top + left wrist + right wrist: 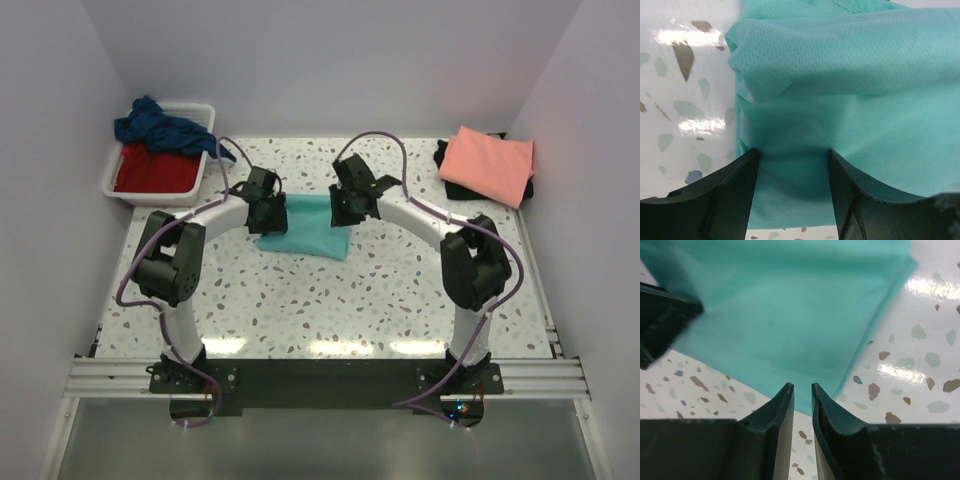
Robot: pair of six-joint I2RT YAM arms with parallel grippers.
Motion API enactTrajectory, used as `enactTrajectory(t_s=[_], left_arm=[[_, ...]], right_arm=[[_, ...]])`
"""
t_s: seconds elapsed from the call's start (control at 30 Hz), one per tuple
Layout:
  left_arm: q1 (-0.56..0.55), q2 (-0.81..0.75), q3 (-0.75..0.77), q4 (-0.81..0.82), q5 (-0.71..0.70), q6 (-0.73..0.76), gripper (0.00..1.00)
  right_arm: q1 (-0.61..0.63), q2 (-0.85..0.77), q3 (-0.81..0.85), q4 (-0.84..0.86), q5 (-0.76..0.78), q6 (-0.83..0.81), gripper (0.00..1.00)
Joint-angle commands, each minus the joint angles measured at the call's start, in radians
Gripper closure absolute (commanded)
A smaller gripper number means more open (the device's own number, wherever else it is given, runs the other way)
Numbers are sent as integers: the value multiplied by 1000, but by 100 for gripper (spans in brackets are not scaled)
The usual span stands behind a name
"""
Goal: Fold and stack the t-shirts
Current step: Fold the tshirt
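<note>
The turquoise-teal t-shirt (305,228) lies folded in a rough rectangle at the middle of the table. My left gripper (268,207) is at its left edge. In the left wrist view the gripper (792,165) is open, its fingers (737,192) straddling a bunched fold of the teal cloth (850,90). My right gripper (345,205) is at the shirt's right edge. In the right wrist view the gripper (802,387) has only a narrow gap between its jaws, holds nothing, and its tips sit just over the near edge of the teal shirt (785,315).
A salmon-pink shirt (487,163) lies folded on a black shirt (445,160) at the back right. A white tub (112,180) at the back left holds a red shirt (155,170) and a navy blue one (160,125). Walls close in on three sides.
</note>
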Motion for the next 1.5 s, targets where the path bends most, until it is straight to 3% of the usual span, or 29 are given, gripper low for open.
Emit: enactTrajectory(t_s=[0.0,0.2,0.43,0.77,1.1,1.47], left_arm=[[-41,-39,-63,-75,62,18,38],[-44,-131,-16,-109,-11,2,37],[-44,-160,124,-91,-57,2,36],[-41,51,311,-103,-46,1,35],[-42,85,274,-105,-77,-5,35],[-27,194,354,-32,-109,-2,35]], right_arm=[[29,-19,111,-15,8,-29,74],[35,62,162,-18,-44,-14,75],[73,52,102,-14,-80,-9,74],[101,64,5,-17,-84,17,74],[101,82,-42,-17,-69,29,75],[102,105,-76,-34,-61,17,76]])
